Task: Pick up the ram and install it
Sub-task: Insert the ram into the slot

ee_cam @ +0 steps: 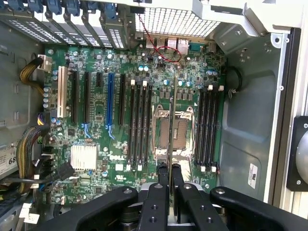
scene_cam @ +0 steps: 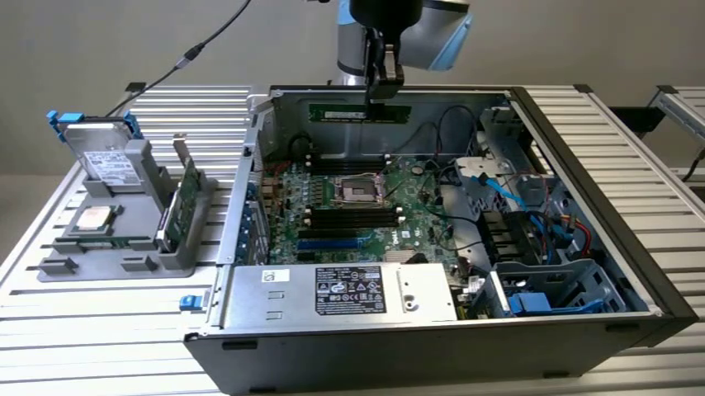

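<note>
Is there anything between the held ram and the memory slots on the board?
Nothing visible. The gripper holds the ram over the open case, and the empty slots below lie bare, with no cable across them.

**Robotics lab set up for computer assembly**

A test setup is suggested rather than a home or office. An open computer case (scene_cam: 622, 256) is laid on a bench (scene_cam: 99, 346) built of ribbed aluminium profiles. Spare parts are sorted in a grey fixture (scene_cam: 66, 268), and the ram (scene_cam: 358, 110) is held above the motherboard (scene_cam: 364, 206) by the gripper (scene_cam: 385, 97) of a robot arm (scene_cam: 435, 33).
</note>
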Available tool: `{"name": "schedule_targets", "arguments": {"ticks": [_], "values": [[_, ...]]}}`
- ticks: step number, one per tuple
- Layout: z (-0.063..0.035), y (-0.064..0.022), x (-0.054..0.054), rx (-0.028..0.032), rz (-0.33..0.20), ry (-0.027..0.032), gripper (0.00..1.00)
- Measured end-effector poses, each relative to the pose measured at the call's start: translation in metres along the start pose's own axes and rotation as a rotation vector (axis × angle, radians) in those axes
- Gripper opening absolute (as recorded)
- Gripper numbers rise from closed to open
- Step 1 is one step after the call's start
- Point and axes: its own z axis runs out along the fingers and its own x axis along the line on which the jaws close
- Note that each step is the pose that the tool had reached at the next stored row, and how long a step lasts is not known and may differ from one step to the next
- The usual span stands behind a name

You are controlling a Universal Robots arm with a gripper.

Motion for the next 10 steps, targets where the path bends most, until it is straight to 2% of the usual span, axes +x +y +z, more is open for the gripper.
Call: {"name": "schedule_targets", "arguments": {"ticks": [3,10], "values": [[0.0000,0.0000,0.000,0.0000,0.000,0.0001,0.13],[0.0121,0.0067,0.001,0.0004,0.000,0.0001,0.13]]}}
